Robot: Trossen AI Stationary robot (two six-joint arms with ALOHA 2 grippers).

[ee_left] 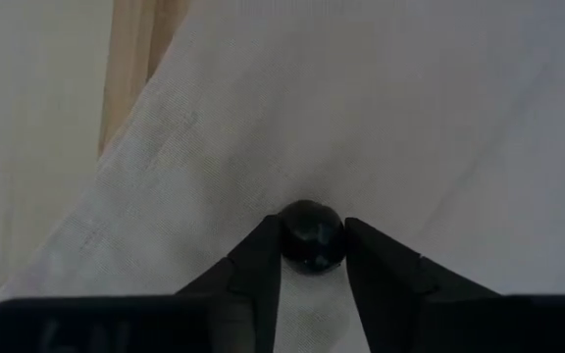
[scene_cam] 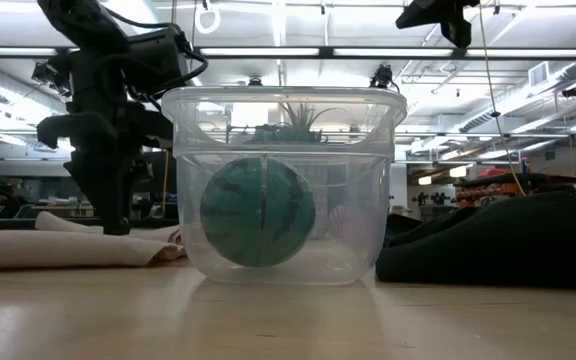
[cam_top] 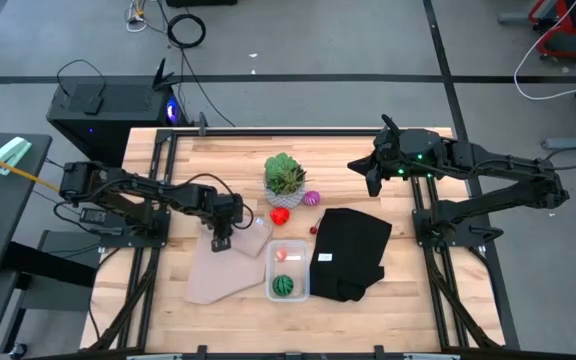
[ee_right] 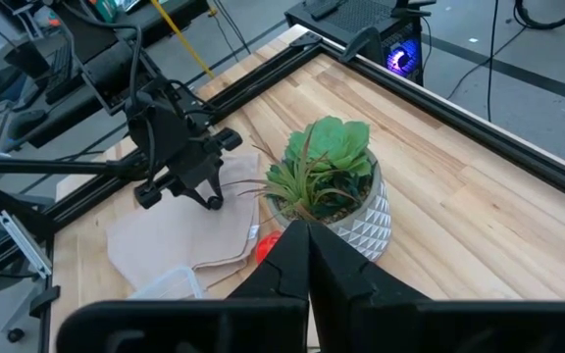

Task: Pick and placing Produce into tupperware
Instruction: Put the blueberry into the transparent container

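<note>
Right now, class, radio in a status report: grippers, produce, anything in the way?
Left gripper down on the tan cloth, fingers around a small dark piece. Right gripper shut, raised at the back. Striped green ball in the tupperware. Nothing blocking.

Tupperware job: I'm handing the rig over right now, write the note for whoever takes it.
Left pincer: down on the tan cloth, fingers at each side of a small dark ball.
Right pincer: shut, empty, raised over the table's far right.
Done: green striped ball and a pink-red piece sit in the tupperware.
Left: dark ball, red piece and magenta ball by the potted plant, small red bit beside the black cloth.
</note>
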